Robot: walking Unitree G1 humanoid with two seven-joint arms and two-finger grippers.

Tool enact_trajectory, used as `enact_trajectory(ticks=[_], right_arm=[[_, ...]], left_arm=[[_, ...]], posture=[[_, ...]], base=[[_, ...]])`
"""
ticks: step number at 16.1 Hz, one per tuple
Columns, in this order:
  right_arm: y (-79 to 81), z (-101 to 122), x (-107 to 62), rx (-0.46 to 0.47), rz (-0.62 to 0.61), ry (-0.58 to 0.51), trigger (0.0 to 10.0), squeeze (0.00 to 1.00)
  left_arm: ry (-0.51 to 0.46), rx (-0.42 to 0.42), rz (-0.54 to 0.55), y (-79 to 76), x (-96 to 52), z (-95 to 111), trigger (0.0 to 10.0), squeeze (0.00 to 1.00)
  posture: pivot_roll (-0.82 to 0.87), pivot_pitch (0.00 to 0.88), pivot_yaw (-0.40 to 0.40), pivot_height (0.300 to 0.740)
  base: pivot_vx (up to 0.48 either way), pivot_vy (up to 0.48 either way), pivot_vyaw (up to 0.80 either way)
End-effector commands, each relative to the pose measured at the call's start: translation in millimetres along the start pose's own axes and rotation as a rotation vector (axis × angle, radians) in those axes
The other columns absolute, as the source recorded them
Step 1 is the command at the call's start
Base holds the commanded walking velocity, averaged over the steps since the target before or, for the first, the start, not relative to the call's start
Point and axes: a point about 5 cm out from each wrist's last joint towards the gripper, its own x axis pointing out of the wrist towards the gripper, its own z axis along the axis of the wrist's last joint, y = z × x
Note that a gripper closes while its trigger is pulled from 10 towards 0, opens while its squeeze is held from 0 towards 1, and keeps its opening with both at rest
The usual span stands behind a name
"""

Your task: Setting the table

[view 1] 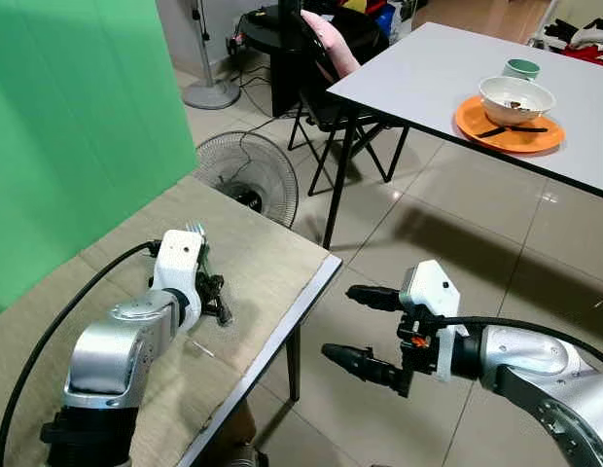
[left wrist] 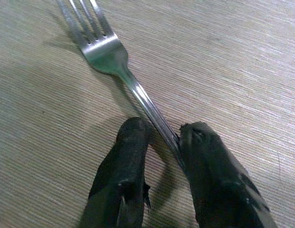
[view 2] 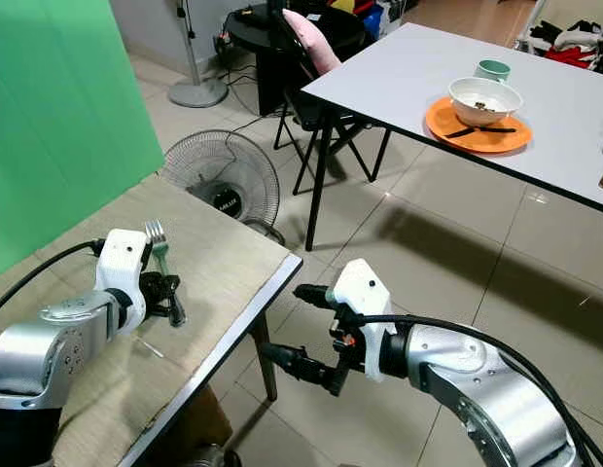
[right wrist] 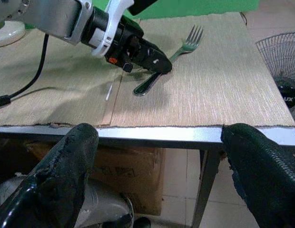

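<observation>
1. The left gripper [left wrist: 159, 142] is down on the woven beige mat [view 1: 253, 263] of the near table [view 2: 245, 316], its two black fingers slightly open on either side of the handle of a silver fork [left wrist: 107, 52].
2. The fork lies flat on the mat. Its tines point ahead of the fingertips, away from the wrist, and its handle end sticks out behind them.
3. To the right of that gripper, past the table's metal edge, the right gripper [view 1: 365, 331] hangs over the tiled floor [view 1: 457, 243] with its fingers spread wide and nothing between them. In the right wrist view it looks back across the table edge toward the fork.
4. A cardboard box [right wrist: 138, 175] sits under the near table.
5. Beyond the left gripper, off the table's far corner, a floor fan [view 1: 248, 175] stands on the tiles beside a green screen [view 1: 78, 126].
6. Far ahead of the right gripper stands a white table [view 1: 428, 78]. On it an orange plate [view 1: 508, 126] carries a white bowl [view 1: 515, 99] holding dark scraps, with a dark utensil lying on the plate in front of the bowl.
7. A green cup [view 1: 521, 68] stands just behind the bowl; its contents cannot be seen.
</observation>
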Motion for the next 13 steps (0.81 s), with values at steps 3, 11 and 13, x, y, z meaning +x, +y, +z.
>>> enact_trajectory(ticks=[3, 11, 13], right_arm=[[-0.7, 3, -1.8, -0.017, 0.012, -0.007, 10.0, 0.0], [-3.4, 3, -2.6, -0.026, 0.009, -0.006, 10.0, 0.0], [-4.9, 2, -2.9, -0.019, -0.007, -0.014, 10.0, 0.0]], left_arm=[[0.038, 0.035, -0.04, -3.3, -2.4, -3, 0.0, 0.0], [-0.009, 0.145, -0.139, -4.6, -11.0, 0, 0.0, 0.0], [-0.056, 0.154, -0.163, -6.2, -14.7, 3, 0.0, 0.0]], posture=[[-0.01, 0.032, 0.034, 0.74], [-0.01, 0.028, 0.028, 0.74], [-0.02, 0.025, 0.03, 0.74]], base=[[0.0, 0.0, 0.0], [0.0, 0.0, 0.0], [0.0, 0.0, 0.0]])
